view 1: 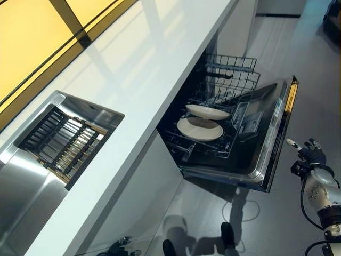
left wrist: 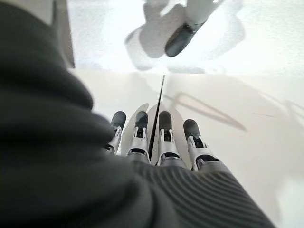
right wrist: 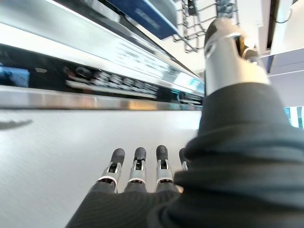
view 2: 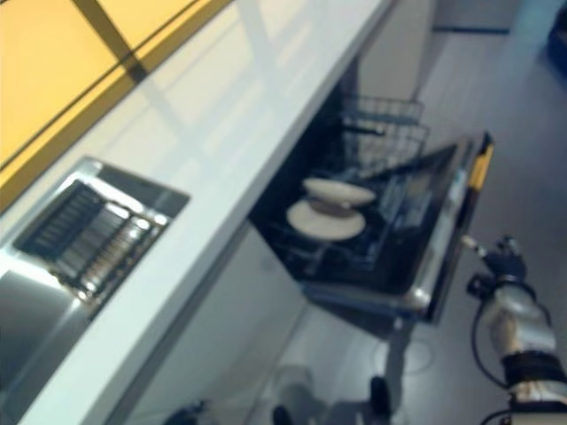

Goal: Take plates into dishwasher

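Two round cream ceramic plates (view 1: 200,128) are lying in the wire lower rack (view 1: 213,106) of the black, steel-edged dishwasher (view 1: 256,154), one overlapping the other, under the long white countertop (view 1: 133,80). The dishwasher's door is hanging open. A stainless sink with a dark slatted grid (view 1: 64,141) is sitting in that countertop, well apart from the dishwasher. The right hand (view 1: 309,154) is hovering just beside the door's outer edge, fingers straight and holding nothing. The left hand (left wrist: 161,142) is showing straight, relaxed fingers over a pale cabinet front.
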`<state>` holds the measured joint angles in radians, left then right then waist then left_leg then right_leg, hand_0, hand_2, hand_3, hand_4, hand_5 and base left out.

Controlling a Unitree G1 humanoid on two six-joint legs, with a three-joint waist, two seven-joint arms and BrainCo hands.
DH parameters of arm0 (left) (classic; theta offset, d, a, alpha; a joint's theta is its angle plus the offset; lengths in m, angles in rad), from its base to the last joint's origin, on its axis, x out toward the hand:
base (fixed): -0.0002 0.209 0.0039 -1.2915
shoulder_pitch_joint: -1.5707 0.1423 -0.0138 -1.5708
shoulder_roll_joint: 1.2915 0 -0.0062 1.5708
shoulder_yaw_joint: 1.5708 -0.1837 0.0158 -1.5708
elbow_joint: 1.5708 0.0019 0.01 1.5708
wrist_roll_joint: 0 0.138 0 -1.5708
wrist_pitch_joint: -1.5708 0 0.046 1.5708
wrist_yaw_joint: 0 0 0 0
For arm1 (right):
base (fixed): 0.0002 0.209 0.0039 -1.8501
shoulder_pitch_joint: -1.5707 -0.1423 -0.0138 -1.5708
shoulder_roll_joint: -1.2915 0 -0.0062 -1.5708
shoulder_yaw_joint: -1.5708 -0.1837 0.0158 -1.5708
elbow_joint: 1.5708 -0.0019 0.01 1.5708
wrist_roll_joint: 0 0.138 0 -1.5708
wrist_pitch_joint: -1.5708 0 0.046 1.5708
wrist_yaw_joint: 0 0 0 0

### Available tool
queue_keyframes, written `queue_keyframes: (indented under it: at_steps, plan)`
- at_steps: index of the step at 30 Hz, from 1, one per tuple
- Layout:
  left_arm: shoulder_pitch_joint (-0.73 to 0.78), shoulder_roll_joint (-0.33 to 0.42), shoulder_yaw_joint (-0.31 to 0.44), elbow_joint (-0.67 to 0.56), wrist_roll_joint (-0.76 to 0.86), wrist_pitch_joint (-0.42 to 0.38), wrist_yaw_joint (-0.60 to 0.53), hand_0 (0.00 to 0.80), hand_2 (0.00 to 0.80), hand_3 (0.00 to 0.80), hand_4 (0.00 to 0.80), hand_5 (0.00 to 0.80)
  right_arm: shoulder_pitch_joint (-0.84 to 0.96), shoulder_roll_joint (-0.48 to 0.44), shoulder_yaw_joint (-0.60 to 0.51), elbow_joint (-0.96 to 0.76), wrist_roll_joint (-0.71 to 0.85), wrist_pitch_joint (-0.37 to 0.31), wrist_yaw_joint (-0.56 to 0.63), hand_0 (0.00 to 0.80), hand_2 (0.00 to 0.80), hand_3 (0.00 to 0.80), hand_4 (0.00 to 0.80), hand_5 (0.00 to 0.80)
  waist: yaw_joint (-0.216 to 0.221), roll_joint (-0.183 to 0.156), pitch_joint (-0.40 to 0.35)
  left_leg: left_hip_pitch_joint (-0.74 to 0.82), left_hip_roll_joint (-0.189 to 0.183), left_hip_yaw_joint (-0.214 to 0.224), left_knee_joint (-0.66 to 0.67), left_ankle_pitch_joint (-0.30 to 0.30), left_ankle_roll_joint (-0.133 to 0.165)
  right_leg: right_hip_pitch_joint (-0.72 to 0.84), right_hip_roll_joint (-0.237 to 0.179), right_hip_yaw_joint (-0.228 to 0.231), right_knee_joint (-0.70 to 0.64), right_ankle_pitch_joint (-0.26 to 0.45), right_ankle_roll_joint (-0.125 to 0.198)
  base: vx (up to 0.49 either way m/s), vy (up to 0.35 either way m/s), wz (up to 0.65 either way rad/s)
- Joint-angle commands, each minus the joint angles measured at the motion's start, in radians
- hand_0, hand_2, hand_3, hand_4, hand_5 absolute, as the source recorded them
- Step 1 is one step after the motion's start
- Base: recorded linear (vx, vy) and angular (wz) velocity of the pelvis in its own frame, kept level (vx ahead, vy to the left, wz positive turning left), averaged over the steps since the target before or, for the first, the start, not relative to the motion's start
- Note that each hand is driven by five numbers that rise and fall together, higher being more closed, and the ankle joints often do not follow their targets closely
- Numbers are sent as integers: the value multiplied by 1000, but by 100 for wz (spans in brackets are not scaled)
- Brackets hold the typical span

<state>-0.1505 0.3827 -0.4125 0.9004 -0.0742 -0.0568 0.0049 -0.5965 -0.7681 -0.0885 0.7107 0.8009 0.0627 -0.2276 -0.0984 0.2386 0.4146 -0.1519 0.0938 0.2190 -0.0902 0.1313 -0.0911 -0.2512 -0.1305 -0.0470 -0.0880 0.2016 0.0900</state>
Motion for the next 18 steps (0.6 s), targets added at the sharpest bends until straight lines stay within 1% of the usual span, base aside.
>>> queue_keyframes:
  at_steps: [1, 7, 8, 13, 18]
  plan:
    - [-65, 18, -21, 67, -16, -11, 18, 0, 0, 0, 0, 0, -94, 7, 25, 20, 24, -51, 67, 0, 0, 0, 0, 0, 4, -42, 7, -31, -40, -47, 3, -40, 4, 11, 5, -89, 95, -155, -15, 0, 0, 0]
    - [-77, 19, -22, 56, -8, 0, 10, 0, 0, 0, 0, 0, -111, 59, 85, 3, 17, -23, 156, 0, 0, 0, 0, 0, 13, -49, 12, -35, -37, -47, 3, -37, 0, 6, 7, -106, 88, -146, -16, -5, -4, -1]
    - [-83, 17, -22, 55, -6, 1, 8, 0, 0, 0, 0, 0, -121, 68, 101, 4, 17, -11, 175, 0, 0, 0, 0, 0, 16, -52, 13, -35, -35, -47, 3, -36, 0, 2, 8, -110, 91, -147, -17, 0, 0, 0]
    - [-92, 12, -28, 57, 0, 4, 2, 0, 0, 0, 0, 0, -130, 100, 148, -14, 11, 4, 258, 0, 0, 0, 0, 0, 25, -57, 14, -34, -31, -53, 3, -32, -2, -4, 11, -120, 110, -156, -22, 0, 0, 0]
    - [-90, 7, -26, 58, 11, 10, 6, 0, 0, 0, 0, 0, -125, 127, 192, -58, -19, 19, 310, 0, 0, 0, 0, 0, 31, -62, 15, -28, -30, -56, 3, -30, -3, -1, 9, -132, 119, -160, -23, 0, 0, 0]
